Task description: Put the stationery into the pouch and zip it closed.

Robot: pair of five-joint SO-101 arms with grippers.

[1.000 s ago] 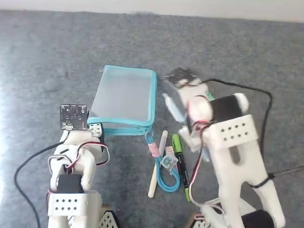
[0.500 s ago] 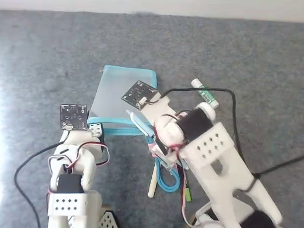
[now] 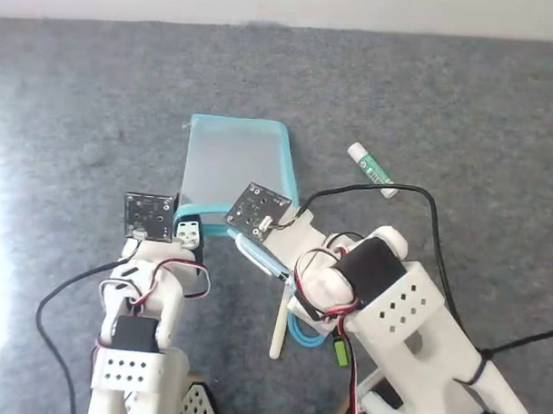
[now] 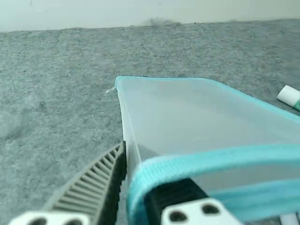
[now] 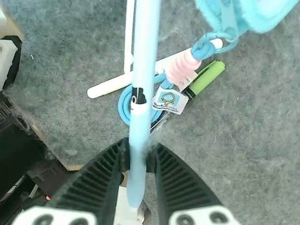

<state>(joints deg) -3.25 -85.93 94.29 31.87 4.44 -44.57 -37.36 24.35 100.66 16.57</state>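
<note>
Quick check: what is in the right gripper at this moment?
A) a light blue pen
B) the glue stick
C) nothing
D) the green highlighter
A: the right gripper is shut on the light blue pen, while the green highlighter and the glue stick lie loose, away from its grip.

The white left arm [image 3: 131, 343] rises from the near left edge and stretches straight toward the far side. Its left gripper [image 3: 186, 233] is clamped on the near edge of the translucent, teal-trimmed zip pouch [image 3: 237, 160]. The white right arm [image 3: 413, 325] comes from the near right and bends left toward the centre, and its right gripper [image 5: 139, 154] pinches a slim light-blue pen [image 5: 143, 70] between dark ribbed fingers [image 5: 101, 185].
</note>
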